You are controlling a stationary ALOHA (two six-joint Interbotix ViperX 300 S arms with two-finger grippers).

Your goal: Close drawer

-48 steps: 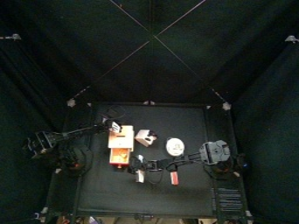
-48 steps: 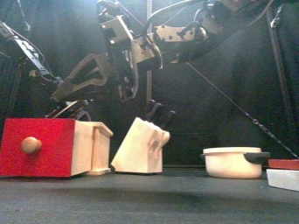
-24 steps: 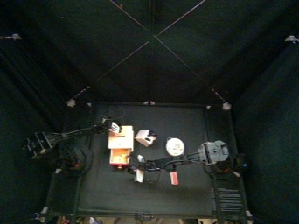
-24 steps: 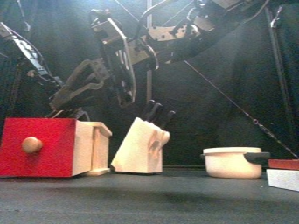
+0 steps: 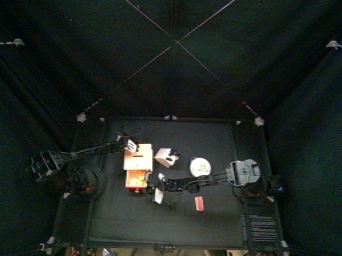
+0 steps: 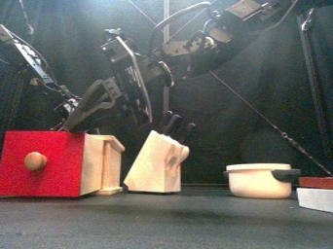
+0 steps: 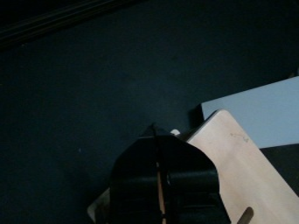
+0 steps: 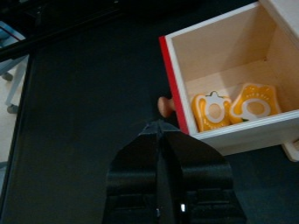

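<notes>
Your right gripper (image 8: 166, 131) had its jaws together, gripping nothing, tip just short of the drawer's wooden knob (image 8: 165, 104). The drawer (image 8: 228, 74) sat pulled out in the upper right of the right wrist frame, two orange-and-white pieces (image 8: 233, 105) inside. Left gripper (image 7: 160, 140) was together too, resting by the wood cabinet (image 7: 246, 175). Risk, as I read it: an off-centre push glances off the knob, skews the tray and jams it, or shoves the whole unit back.

Tan drawer (image 6: 62, 163), red front, orange-and-white contents
</notes>
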